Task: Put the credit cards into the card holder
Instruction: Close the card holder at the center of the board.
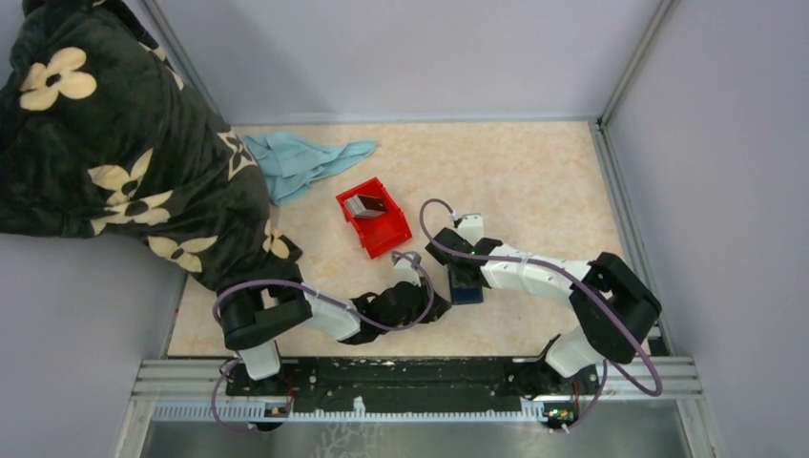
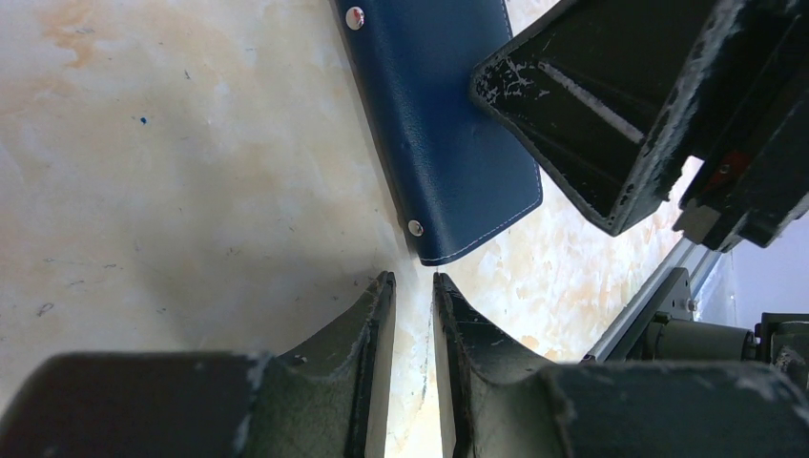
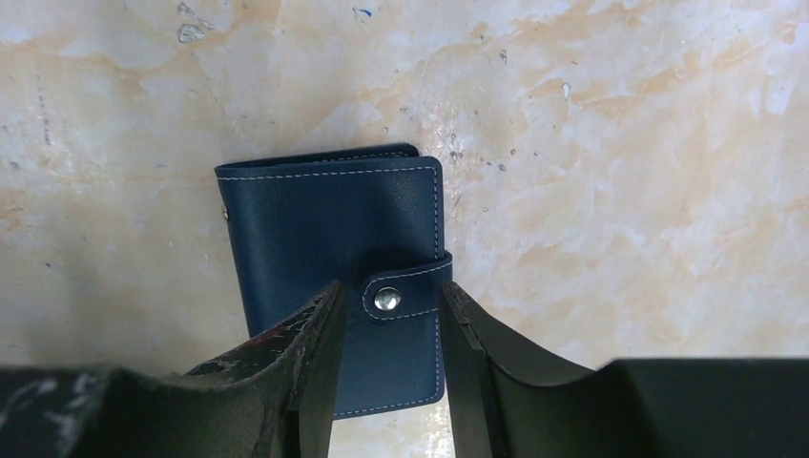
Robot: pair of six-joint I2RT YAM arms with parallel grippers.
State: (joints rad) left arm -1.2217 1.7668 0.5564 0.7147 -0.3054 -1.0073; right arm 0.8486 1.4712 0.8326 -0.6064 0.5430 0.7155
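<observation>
The card holder [image 1: 466,286] [image 3: 334,219] is a dark navy wallet lying closed and flat on the table, its snap tab [image 3: 401,291] fastened. My right gripper [image 3: 391,291] [image 1: 464,275] hovers over it, open, with the jaws either side of the snap tab. My left gripper [image 2: 413,279] [image 1: 437,303] sits low just short of the holder's corner [image 2: 448,143], jaws narrowly apart with only table between them. The right gripper's fingers [image 2: 611,114] loom over the wallet in the left wrist view. The credit cards [image 1: 367,203], tan and grey, rest in the red bin.
The red plastic bin [image 1: 386,239] stands behind and left of the wallet. A light blue cloth [image 1: 305,162] lies at the back left. A dark floral blanket [image 1: 114,143] covers the left side. A metal rail [image 1: 410,372] borders the near edge.
</observation>
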